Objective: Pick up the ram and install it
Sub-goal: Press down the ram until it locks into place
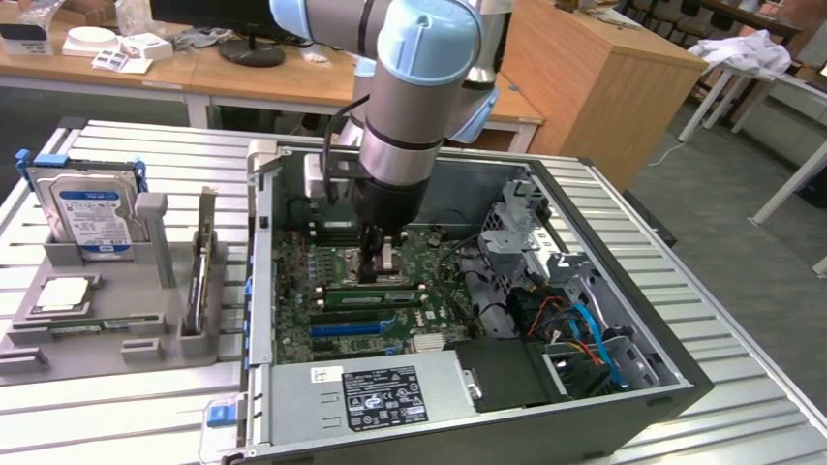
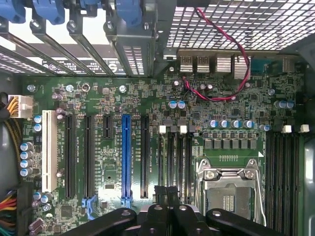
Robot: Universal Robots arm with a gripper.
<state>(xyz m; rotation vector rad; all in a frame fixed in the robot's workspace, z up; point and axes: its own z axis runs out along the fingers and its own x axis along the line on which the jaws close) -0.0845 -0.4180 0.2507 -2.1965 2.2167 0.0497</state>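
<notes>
We find the ram [image 1: 371,296] inside the open computer case [image 1: 672,383], a thin green stick lying lengthwise along the memory slots on the motherboard [image 1: 310,334]. From here we cannot tell whether it is pressed fully home. Just beside it, toward the far side of the board in the exterior view, the arm reaches straight down into the case and its fingers [image 1: 383,263] sit low over the slots. In the wrist view we see the fingers [image 2: 161,197] pressed together with no gap and nothing gripped between them, their tips over the dark memory slots with white clips. The empty metal-framed processor socket [image 2: 229,191] lies right next to those slots, and a long blue expansion slot [image 2: 126,157] runs parallel, further off. Near the exterior view's front edge of the case we see the grey power supply [image 1: 382,392] with its label. Outside the case, on the exterior view's left, a grey tray [image 1: 130,351] rests on the ribbed bench [image 1: 116,412], holding the upright blue-labelled hard drive [image 1: 93,208] and a square silver processor chip [image 1: 62,295].
</notes>
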